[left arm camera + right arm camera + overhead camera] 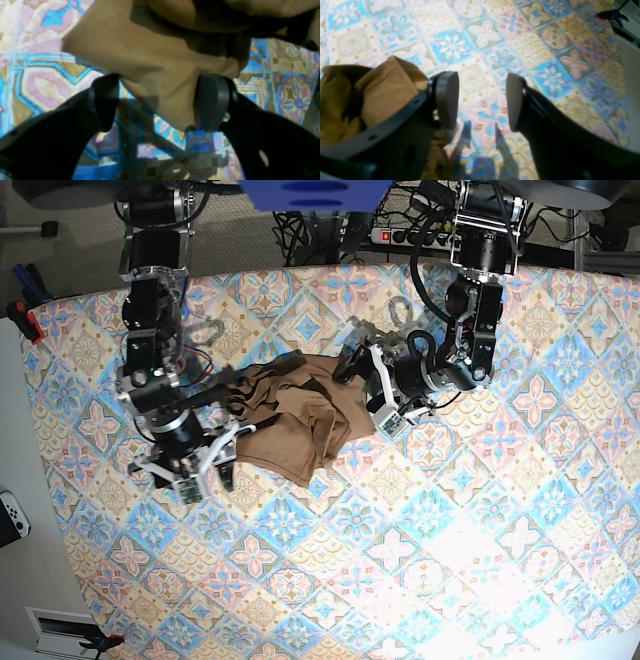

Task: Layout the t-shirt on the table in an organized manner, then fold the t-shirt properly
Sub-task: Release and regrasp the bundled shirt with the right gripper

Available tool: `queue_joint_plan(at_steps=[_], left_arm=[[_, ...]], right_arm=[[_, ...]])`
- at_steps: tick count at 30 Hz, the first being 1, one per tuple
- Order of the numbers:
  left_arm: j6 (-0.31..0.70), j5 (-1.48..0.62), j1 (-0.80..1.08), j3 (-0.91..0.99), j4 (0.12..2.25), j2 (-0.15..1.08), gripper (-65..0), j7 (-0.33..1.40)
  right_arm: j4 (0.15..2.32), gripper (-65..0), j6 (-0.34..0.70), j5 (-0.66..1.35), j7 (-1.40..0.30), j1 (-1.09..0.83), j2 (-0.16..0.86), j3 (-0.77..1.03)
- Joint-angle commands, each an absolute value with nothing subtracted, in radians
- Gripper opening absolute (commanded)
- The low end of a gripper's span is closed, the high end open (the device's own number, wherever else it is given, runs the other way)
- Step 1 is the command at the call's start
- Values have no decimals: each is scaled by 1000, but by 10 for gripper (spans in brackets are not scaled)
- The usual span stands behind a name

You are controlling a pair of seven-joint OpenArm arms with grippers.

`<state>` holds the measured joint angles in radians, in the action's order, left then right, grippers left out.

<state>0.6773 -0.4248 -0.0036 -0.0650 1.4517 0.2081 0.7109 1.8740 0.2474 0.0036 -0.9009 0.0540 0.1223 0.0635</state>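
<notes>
The tan-brown t-shirt [300,415] lies crumpled in a heap on the patterned table [450,530], left of centre. My left gripper [366,386] is at the heap's right edge and is open wide. In the left wrist view a pointed corner of the t-shirt [160,75] reaches in between the spread fingers [215,100] of the left gripper [160,102], unclamped. My right gripper [205,470] is at the heap's lower left. In the right wrist view the right gripper [481,101] is open over bare table [545,50], and the t-shirt [382,92] bunches just outside its left finger [447,100].
Red and blue clamps [25,315] grip the table's left edge, and one clamp [610,15] shows in the right wrist view. A white controller [12,515] lies off the table at left. Cables and a power strip [400,235] run behind the far edge.
</notes>
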Motion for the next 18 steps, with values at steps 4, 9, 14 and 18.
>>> queue_joint_plan(at_steps=[4,9,14,18], left_arm=[[679,-441,-21,-64,1466,209,-180,694],[679,-441,-21,-64,1466,209,-180,694],[679,-441,-21,-64,1466,209,-180,694],[679,-441,-21,-64,1466,209,-180,694]], right_arm=[[1885,-358,249,15,-869,73,96,16],[1847,-358,249,15,-819,71,73,5],[1805,-358,249,15,-780,68,73,13],[1791,-358,249,15,-762,67,81,15]])
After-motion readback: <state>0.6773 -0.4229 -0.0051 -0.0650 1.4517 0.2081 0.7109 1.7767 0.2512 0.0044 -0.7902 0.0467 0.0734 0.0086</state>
